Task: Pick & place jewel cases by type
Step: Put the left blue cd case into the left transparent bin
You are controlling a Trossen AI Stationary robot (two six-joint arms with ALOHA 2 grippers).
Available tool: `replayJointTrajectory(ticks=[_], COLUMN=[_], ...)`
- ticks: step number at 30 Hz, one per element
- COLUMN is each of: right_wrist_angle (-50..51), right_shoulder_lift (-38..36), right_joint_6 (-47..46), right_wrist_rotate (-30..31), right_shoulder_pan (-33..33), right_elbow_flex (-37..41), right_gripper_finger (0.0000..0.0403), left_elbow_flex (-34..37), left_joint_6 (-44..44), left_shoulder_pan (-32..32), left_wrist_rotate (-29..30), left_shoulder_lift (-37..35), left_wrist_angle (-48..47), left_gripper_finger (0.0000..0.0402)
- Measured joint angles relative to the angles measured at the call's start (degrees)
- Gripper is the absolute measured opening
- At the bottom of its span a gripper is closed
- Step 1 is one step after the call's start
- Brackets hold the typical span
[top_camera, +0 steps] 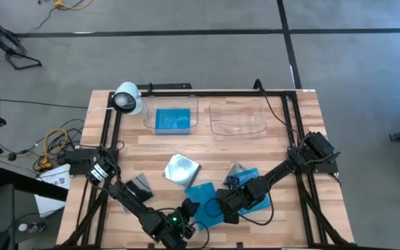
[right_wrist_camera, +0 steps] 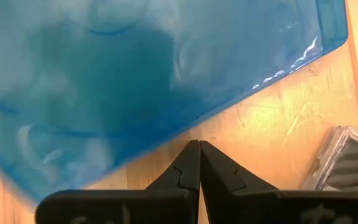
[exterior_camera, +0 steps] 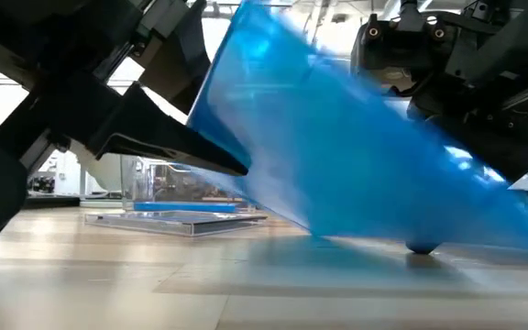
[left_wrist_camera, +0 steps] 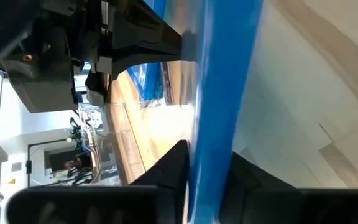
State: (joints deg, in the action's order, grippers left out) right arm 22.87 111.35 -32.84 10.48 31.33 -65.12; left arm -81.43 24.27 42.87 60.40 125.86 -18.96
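Two end effectors meet at the table's near edge. My left end effector is clamped on a blue case's edge, holding it tilted, one side raised and the lower edge seemingly touching the wood. My right end effector, fingers pressed together and empty, sits just beside it. Another blue case lies flat in the left tray.

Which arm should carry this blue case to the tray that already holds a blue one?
Left, probably. The left hand already has its fingers on either side of the tilted blue case's edge. The right hand is shut and empty beside it, holding nothing. The tray lies across the table.
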Motion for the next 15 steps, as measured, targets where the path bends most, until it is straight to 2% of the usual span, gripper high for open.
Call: replayJointTrajectory(ticks=[6, 15], right_wrist_angle=[0.16, 0.63], right_shoulder_lift=[0.00, 0.00], right_joint_6=[0.09, 0.31], right_wrist_rotate=[0.34, 1.31], right_shoulder_pan=[0.02, 0.04], right_elbow_flex=[0.00, -0.02], right_gripper_finger=[0.0000, 0.0000], left_elbow_flex=[-0.02, -2.67], left_joint_6=[0.04, -2.53], left_shoulder_pan=[0.24, 1.35], left_wrist_rotate=[2.61, 9.38], left_shoulder_lift=[-0.02, -0.09], left_wrist_angle=[-0.17, -9.72], left_gripper_finger=[0.0024, 0.0038])
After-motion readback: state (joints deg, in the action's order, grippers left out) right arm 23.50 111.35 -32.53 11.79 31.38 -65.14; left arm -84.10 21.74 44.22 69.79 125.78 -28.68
